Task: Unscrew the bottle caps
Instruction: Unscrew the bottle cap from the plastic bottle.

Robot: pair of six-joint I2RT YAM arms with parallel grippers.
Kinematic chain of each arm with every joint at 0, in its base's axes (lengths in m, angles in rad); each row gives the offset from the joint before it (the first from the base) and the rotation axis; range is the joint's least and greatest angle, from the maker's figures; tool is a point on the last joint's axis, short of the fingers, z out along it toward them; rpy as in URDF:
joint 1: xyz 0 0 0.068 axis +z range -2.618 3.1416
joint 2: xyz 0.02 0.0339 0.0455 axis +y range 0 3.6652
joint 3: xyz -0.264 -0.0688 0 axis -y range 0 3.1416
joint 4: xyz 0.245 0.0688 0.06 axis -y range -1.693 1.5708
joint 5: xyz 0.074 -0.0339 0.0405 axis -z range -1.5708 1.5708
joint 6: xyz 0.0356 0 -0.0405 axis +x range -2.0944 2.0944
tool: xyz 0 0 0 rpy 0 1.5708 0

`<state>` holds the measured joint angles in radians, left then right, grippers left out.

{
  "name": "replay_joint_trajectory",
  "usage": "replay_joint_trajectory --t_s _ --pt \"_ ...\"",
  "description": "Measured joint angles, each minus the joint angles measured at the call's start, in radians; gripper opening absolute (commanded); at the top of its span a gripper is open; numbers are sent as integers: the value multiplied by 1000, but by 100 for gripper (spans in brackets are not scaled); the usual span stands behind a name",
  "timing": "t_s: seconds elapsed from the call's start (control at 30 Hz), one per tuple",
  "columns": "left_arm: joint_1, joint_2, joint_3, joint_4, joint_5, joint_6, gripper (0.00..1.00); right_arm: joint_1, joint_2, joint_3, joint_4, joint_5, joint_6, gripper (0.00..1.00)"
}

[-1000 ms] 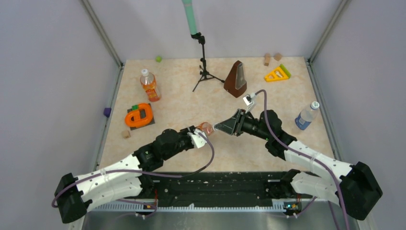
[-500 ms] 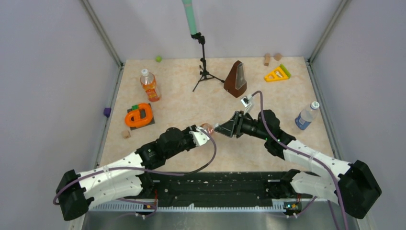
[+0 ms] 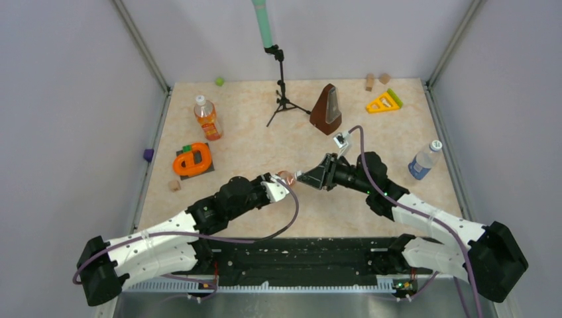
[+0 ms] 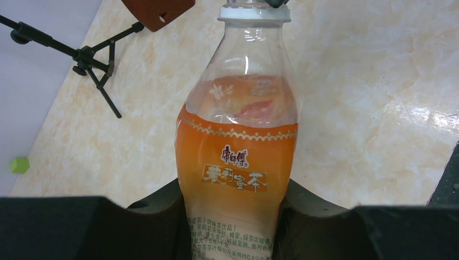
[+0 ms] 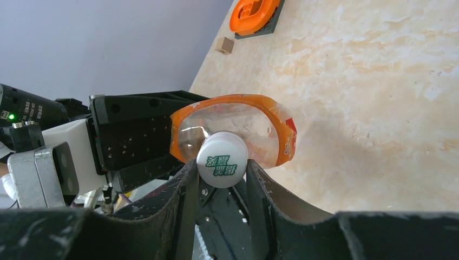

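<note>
Bottle cap (image 5: 222, 160) pinched in right gripper (image 3: 305, 177), bottle (image 4: 238, 162) clamped in left gripper (image 3: 278, 187); marbled table (image 3: 255, 146), grey walls (image 3: 66, 99)

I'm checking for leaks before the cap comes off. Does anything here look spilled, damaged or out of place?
Nothing stands out. The left gripper clamps the squat orange bottle; the right gripper pinches its white cap, not yet off. No liquid shows on the table. The slim orange bottle and the clear bottle stand capped.
</note>
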<state>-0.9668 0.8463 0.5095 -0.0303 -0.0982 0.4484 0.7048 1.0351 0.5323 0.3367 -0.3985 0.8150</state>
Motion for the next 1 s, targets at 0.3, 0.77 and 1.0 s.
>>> replay_joint_trajectory --t_s 0.3,0.77,1.0 --pt "0 0 0 0 11 0 0 0 0 0 0 7 2 47" --pt "0 1 0 -7 27 0 0 0 0 0 16 13 16 21" --pt "0 1 1 -14 29 -1 0 0 0 0 5 9 -4 38"
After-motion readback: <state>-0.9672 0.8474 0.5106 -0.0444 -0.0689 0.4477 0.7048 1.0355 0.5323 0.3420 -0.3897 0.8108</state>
